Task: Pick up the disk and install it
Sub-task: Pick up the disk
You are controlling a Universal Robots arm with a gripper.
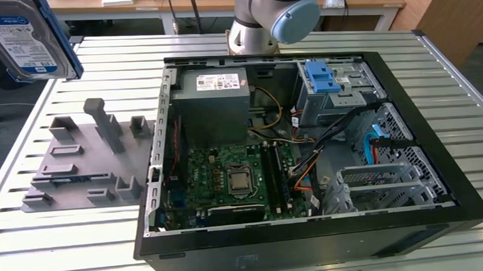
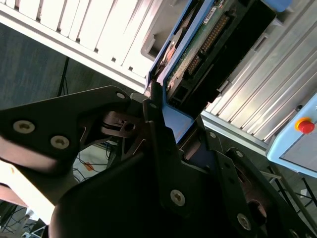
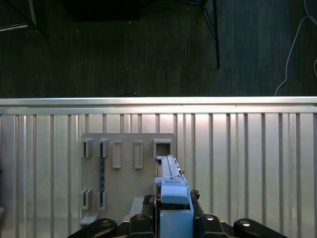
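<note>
Currently, exterior view: the disk (image 1: 25, 40) is raised in the air at the exterior view's upper left, label side toward the camera, with its blue carrier showing along one edge. It is well apart from the open computer case (image 1: 306, 139). A grey fixture plate (image 1: 81, 165) lies on the slatted table (image 1: 69, 244), on the exterior view's left of the case. The arm (image 1: 273, 17) stands behind the case. Inside the case, a blue latch (image 1: 324, 78) sits on the drive cage (image 1: 336, 96).

Second wrist view: gripper (image 2: 178, 129) is clamped on the disk's blue carrier. The disk is seen edge-on, its green circuit board and connector exposed.

First wrist view: the disk stands between the fingers (image 3: 148, 202), gripped on both sides. The fixture plate and table lie beyond it.
</note>
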